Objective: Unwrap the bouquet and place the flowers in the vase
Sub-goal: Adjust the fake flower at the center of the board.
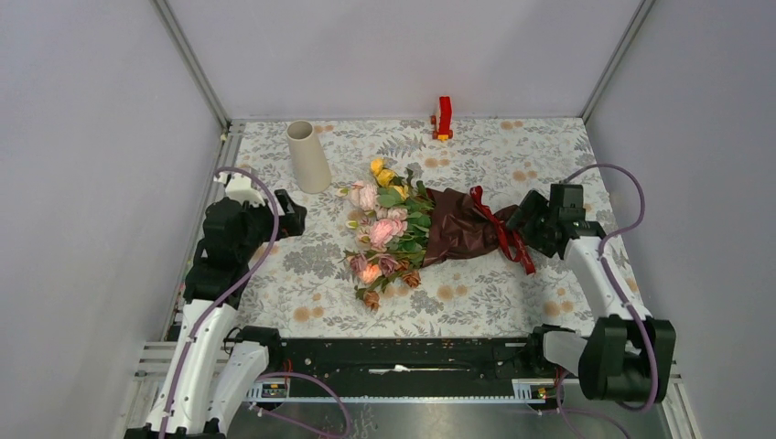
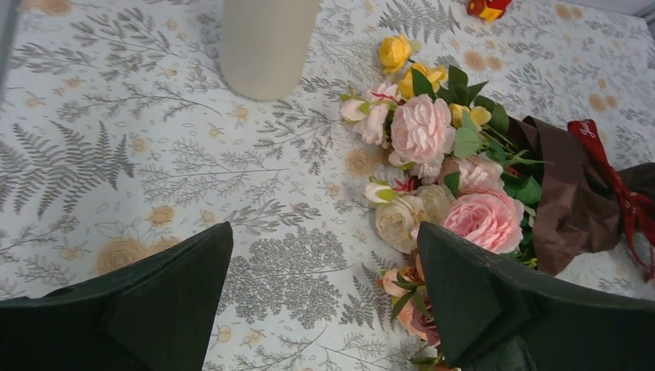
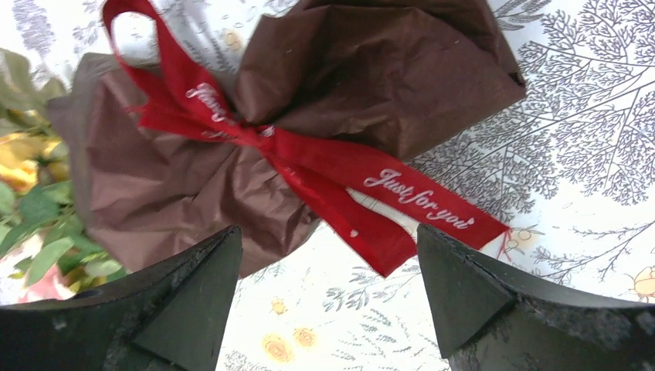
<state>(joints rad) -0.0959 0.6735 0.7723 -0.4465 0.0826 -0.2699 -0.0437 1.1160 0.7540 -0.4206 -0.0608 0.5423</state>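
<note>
I see one bouquet (image 1: 430, 229) lying left to right, its flowers (image 1: 382, 230) pointing left, and one vase (image 1: 307, 155) upright far left; left gripper (image 2: 324, 232) and right gripper (image 3: 328, 232) both released, empty

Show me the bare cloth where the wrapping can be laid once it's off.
Bare: the near strip between the bouquet and the black rail; the far band between the vase and the red block; the far right corner beyond that block. Crowded: the middle, where the bouquet lies across the cloth.
</note>
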